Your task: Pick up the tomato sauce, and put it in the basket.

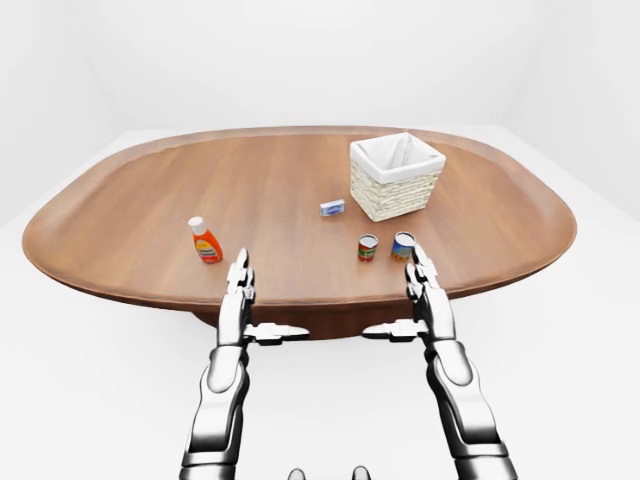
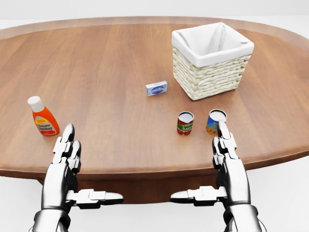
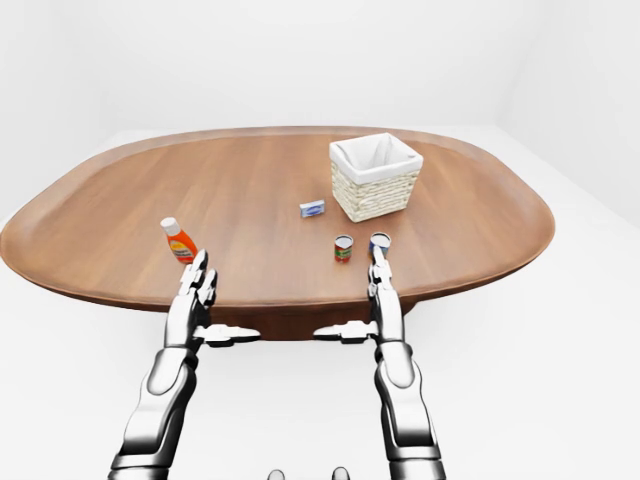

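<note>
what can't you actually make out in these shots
- Label on the blue can: too small to read in any view.
- Blue can's lower part: hidden by the right robot hand in the head view.
- Basket floor: hidden by its own walls.
- Small blue box print: too small.

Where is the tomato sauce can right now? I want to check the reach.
In the head view the red tomato sauce can stands low and right of middle, just left of the blue can, below the basket.
</note>
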